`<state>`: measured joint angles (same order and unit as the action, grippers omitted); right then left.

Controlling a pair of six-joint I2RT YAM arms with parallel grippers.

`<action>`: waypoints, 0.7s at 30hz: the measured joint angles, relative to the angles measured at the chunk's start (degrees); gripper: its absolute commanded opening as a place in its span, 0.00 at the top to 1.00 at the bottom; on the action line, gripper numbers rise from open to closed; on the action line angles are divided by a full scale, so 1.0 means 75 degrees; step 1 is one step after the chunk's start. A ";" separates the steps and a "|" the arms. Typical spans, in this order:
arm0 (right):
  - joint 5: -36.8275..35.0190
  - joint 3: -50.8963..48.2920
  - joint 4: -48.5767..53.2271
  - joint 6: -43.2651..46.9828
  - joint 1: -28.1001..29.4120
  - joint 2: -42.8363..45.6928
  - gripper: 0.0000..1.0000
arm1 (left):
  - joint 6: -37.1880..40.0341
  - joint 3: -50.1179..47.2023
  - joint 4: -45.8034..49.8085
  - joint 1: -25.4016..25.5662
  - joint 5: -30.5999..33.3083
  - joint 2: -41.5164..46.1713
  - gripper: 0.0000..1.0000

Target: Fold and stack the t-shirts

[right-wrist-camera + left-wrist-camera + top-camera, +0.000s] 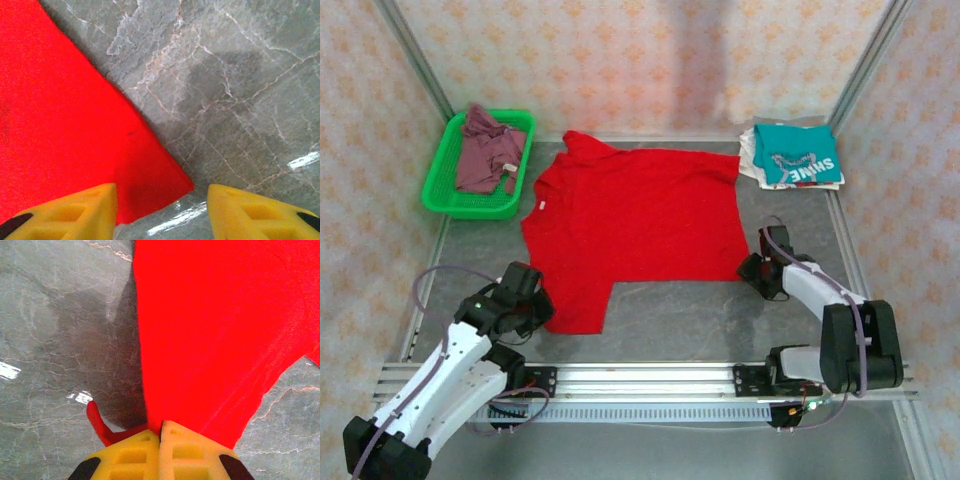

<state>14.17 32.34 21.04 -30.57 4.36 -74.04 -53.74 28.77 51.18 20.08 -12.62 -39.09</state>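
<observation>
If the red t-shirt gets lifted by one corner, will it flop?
Probably flops: the red t-shirt lies flat and bunches where the left hand pinches it. Likely light: thin cloth. Pushed, it may wrinkle rather than slide.

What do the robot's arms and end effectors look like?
Both the left arm and right arm have white shells with black joints and a greyish-purple cable looped alongside. The left end effector and right end effector carry yellow foam-like fingers with rectangular cut-outs and black backing.
</observation>
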 measured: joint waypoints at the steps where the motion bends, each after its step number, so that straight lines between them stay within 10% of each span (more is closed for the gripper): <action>1: -0.0009 0.0012 0.0023 -0.0023 0.0006 -0.0023 0.56 | 0.0000 0.0000 0.0000 0.0000 0.0000 -0.0009 1.00; 7: -0.0219 0.0149 0.0277 -0.0029 -0.0017 -0.0236 0.71 | 0.0006 0.0000 0.0000 0.0000 0.0134 -0.0009 1.00; 21: -0.0032 0.0720 0.0236 0.0017 -0.0003 -0.0358 0.69 | 0.0032 0.0000 -0.0015 -0.0050 0.0207 -0.0114 1.00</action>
<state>13.93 37.74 22.81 -30.44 4.34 -76.73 -53.49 28.77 51.07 19.70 -11.07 -39.94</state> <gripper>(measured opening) 0.307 0.043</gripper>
